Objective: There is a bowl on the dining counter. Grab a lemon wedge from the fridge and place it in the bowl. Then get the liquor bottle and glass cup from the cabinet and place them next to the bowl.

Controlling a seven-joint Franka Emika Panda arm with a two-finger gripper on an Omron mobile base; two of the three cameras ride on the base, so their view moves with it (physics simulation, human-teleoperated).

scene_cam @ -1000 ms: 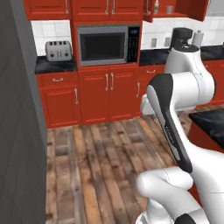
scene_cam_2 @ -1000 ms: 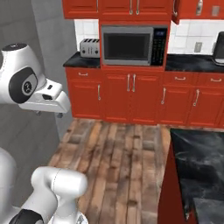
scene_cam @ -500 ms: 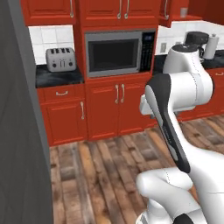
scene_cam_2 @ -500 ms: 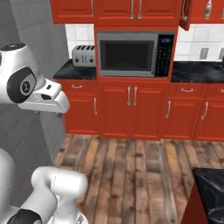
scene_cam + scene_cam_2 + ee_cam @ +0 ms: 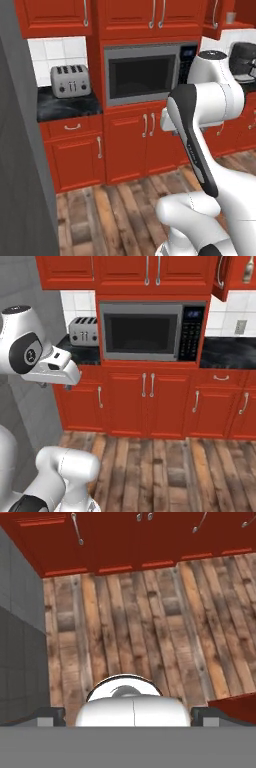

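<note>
We can read no text, label or number; the microwave [image 5: 152, 331] keypad [image 5: 191, 331] markings are too blurred.

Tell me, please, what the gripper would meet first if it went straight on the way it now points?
Probably the robot's own body: the open gripper looks down at a white rounded part of it, above the floor, though depth is unclear.

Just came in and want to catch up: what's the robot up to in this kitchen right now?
It is between steps, not handling anything. The white arm is tucked over its base, and its claw is open and empty, pointing down. The base faces the red cabinets with the built-in microwave and a toaster on the dark counter. The grey fridge stands close on the left. No lemon wedge, bowl or cup is in its grasp.
</note>
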